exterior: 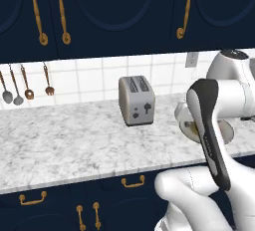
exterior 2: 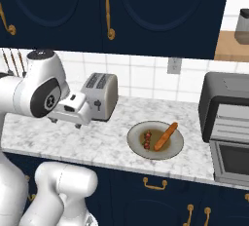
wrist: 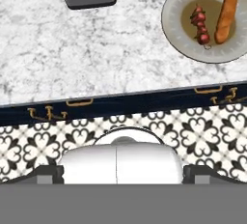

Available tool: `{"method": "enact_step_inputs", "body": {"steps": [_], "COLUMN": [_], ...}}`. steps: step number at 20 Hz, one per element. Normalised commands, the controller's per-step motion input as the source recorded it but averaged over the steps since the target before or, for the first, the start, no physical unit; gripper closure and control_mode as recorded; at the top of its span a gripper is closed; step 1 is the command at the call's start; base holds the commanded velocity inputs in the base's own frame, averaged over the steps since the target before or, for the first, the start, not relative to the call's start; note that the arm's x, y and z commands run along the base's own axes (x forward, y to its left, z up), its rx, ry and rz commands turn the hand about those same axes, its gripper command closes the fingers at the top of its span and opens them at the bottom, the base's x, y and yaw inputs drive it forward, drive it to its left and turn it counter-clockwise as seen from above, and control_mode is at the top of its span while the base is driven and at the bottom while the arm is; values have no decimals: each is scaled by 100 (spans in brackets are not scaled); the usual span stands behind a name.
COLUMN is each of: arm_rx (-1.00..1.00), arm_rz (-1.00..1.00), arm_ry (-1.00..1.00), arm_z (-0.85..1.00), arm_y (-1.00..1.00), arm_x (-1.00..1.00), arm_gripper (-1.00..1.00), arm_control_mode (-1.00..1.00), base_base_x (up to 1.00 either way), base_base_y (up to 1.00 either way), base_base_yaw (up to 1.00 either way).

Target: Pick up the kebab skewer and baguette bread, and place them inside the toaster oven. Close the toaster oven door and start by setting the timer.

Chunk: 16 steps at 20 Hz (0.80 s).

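1. the hand [exterior 2: 78, 122] is open and empty, above the worktop [exterior 2: 97, 144].
2. the kebab skewer [exterior 2: 147, 140] and baguette [exterior 2: 166, 136] lie on the plate [exterior 2: 141, 151].
3. risk: grabbing the thin skewer may knock the baguette just beside it.

Kitchen — marble counter [exterior: 74, 140], navy cabinets [exterior: 114, 11], toaster [exterior: 136, 100].

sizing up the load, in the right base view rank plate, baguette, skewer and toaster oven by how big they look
1. toaster oven, largest even though cut off at the frame edge
2. plate
3. baguette, about half as long as the plate is wide
4. skewer, smallest, shorter than the baguette
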Motion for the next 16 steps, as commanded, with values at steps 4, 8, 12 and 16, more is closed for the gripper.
{"method": "enact_step_inputs", "body": {"steps": [4, 8, 12, 16], "arm_rx": [0, 0, 0, 0], "arm_rz": [-2, 0, 0, 0], "arm_ry": [0, 0, 0, 0], "arm_z": [0, 0, 0, 0], "arm_y": [-4, 0, 0, 0], "arm_x": [-15, 0, 0, 0], "arm_gripper": [-100, -100, -100, -100], "arm_control_mode": [100, 100, 100, 100], "base_base_x": [-3, -18, -19, -2], "base_base_y": [-3, -63, -94, -91], "base_base_yaw": [0, 0, 0, 0]}}
